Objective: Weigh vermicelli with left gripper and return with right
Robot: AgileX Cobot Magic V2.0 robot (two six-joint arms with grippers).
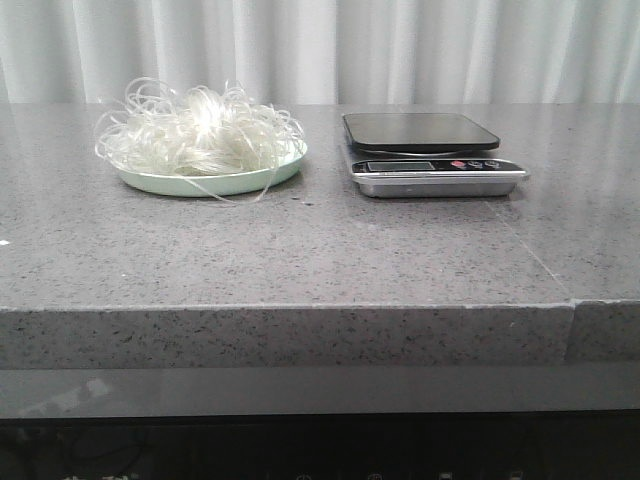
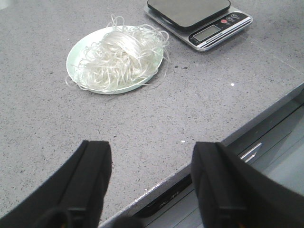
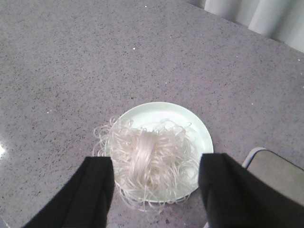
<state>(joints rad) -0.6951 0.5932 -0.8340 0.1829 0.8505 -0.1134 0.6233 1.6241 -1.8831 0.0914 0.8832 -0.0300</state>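
Note:
The vermicelli (image 1: 200, 138) is a fluffy tangle of thin white strands piled on a pale green plate (image 1: 215, 183) at the table's left. It also shows in the left wrist view (image 2: 118, 59) and the right wrist view (image 3: 149, 161). A kitchen scale (image 1: 425, 150) with a dark platform stands to its right. My left gripper (image 2: 151, 183) is open and empty, high over the table's front edge, well short of the plate. My right gripper (image 3: 154, 190) is open and empty, high above the vermicelli, its dark fingers (image 3: 95, 190) framing the plate. Neither gripper shows in the front view.
The grey speckled tabletop (image 1: 300, 250) has a seam on the right. White curtains (image 1: 320, 50) hang behind. The table's front edge (image 2: 190, 175) and a drawer handle show in the left wrist view. The scale's corner (image 3: 275, 171) shows in the right wrist view.

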